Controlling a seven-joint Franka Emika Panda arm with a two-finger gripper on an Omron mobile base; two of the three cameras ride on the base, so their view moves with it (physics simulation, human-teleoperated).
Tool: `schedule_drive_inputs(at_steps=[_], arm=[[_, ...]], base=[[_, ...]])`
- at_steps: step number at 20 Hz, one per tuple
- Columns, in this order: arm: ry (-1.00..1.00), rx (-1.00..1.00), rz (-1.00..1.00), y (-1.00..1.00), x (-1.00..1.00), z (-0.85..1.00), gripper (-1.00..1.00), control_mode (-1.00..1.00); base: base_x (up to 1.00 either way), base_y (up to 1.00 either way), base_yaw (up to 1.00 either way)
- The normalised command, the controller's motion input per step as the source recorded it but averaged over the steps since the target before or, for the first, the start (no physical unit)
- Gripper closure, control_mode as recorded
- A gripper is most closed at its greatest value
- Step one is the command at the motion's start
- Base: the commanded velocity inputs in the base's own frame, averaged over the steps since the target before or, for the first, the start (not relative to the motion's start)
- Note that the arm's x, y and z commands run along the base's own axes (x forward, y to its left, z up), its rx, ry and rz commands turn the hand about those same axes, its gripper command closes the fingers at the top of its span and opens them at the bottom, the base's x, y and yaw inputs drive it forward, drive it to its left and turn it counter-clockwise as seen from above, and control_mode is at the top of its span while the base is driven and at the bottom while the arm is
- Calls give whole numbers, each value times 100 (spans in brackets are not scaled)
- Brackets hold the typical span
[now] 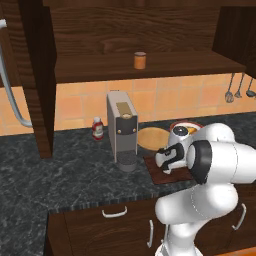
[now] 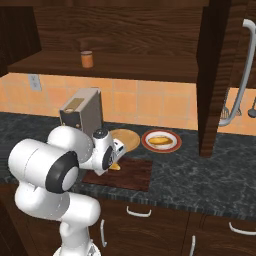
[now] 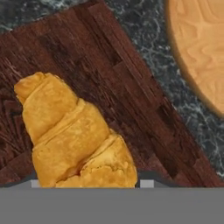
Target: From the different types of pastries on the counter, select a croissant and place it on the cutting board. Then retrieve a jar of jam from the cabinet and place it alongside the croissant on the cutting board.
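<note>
1. Seen from the left base view, the gripper hangs low over the cutting board, which lies on the counter just right of the coffee machine. The white arm covers much of the board, so I cannot tell from this side how far the fingers stand apart. The jar of jam stands upright on the shelf of the cabinet, above the coffee machine. A red bottle with a white label stands left of the machine; no writing on it can be read.

2. From the right base view, the gripper sits at the board's far left edge, with a bit of the croissant showing just beneath it. A round wooden disc lies behind the board, and a red-rimmed plate with an orange-brown pastry sits right of the disc. The jar is on the shelf above.

3. Through the hand view, the croissant lies on the board, its lower end between the two finger tips. The tips stand apart, one close at each side of the pastry; whether they press it I cannot tell.
</note>
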Motion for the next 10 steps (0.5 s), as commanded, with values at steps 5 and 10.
schedule_drive_inputs(at_steps=[5,10], arm=[[0,-4,0,0,0,-38,-100,-100],[0,0,-1,-4,-32,-16,-100,-100]], base=[[0,0,0],[0,0,0]])
